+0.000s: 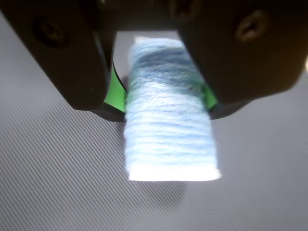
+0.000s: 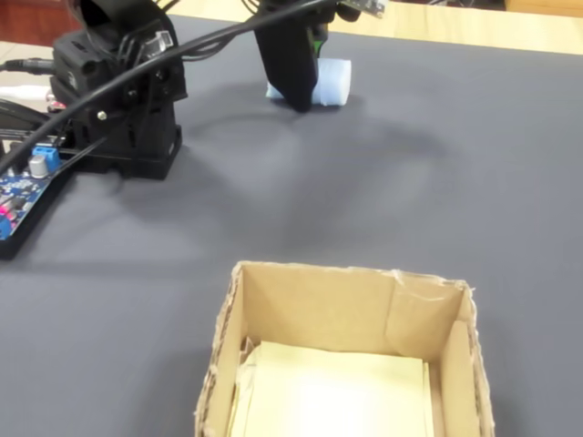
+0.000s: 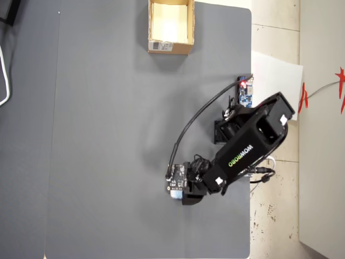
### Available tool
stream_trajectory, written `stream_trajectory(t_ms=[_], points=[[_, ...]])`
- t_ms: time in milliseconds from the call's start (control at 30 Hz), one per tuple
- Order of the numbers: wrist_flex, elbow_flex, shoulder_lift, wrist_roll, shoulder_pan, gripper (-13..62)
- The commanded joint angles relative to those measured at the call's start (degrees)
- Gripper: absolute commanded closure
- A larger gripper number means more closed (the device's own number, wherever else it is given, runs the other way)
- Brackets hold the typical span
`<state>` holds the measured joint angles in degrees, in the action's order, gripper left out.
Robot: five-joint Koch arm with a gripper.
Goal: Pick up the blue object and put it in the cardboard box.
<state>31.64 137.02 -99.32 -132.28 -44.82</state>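
In the wrist view the blue object (image 1: 168,130), a pale light-blue ribbed soft block, fills the middle of the picture. My gripper (image 1: 166,103) is shut on it, green pads pressing both of its sides. It casts a soft shadow on the grey mat; whether it rests on the mat or hangs just above it I cannot tell. The fixed view shows the gripper (image 2: 305,91) far back on the mat with the blue object (image 2: 333,82) sticking out to its right. The cardboard box (image 2: 319,300) stands open in the foreground. From overhead, the box (image 3: 152,24) is at the top and the gripper (image 3: 178,194) low, right of centre.
The arm's black base (image 2: 118,109) stands at the left in the fixed view, with a small blue circuit board (image 2: 23,187) beside it. A black cable (image 3: 188,129) arcs over the mat. The mat's right edge (image 3: 251,162) runs close to the arm.
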Motion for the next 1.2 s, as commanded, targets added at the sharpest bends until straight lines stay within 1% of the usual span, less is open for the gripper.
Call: stream_trajectory(t_ms=[0,67,133,333,467,533,733,900,1000,1167], points=[[-5.45,-0.09,0.18,-0.44,0.79,32.3],[-7.03,0.35,0.18,-0.26,0.97,40.3],[-8.61,0.35,0.18,1.67,1.05,45.4],[-9.76,0.97,-2.20,3.16,2.11,45.3],[-13.45,0.79,-4.13,5.80,6.42,45.3],[-15.38,-0.09,-6.77,9.32,10.20,45.3],[-24.35,0.09,-9.32,20.30,17.40,45.2],[-31.90,1.32,-13.01,25.40,25.93,45.1],[-39.99,1.32,-13.01,32.43,30.06,44.4],[-47.20,0.44,-13.89,39.02,38.14,44.5]])
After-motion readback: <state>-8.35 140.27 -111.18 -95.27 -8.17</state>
